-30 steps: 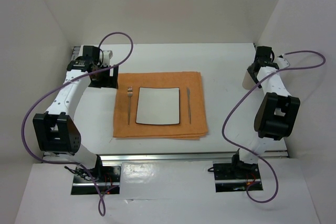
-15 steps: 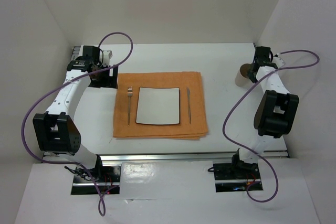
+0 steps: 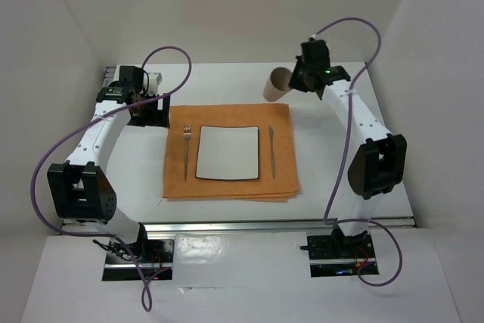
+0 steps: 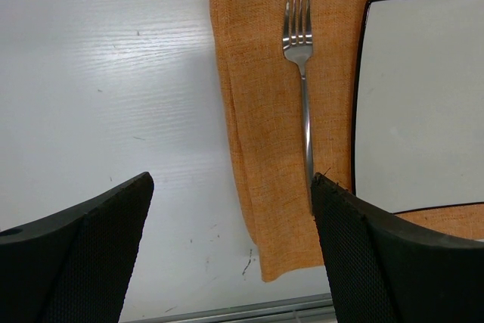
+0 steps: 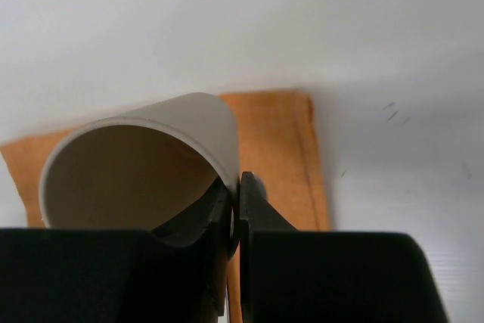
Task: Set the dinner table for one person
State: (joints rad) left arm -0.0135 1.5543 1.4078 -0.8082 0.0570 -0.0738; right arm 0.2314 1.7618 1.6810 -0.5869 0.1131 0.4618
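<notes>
At 1 o'clock from the plate [image 3: 228, 153], the right gripper [image 3: 296, 81] was clenched on the rim of a tan paper cup [image 3: 276, 86], 1 finger inside its wall and 1 outside. The cup was tilted above the far right corner of the orange placemat [image 3: 175, 181]. The dinner table [image 3: 316, 153] spread beneath the 2 arms, the placemat at its middle. The fork [image 3: 186, 145] lay at 9 o'clock of the square white plate, the knife [image 3: 271, 149] at 3 o'clock. The left gripper [image 4: 232, 183] hovered at 10 o'clock of the placemat, jaws spread wide, holding nothing.
</notes>
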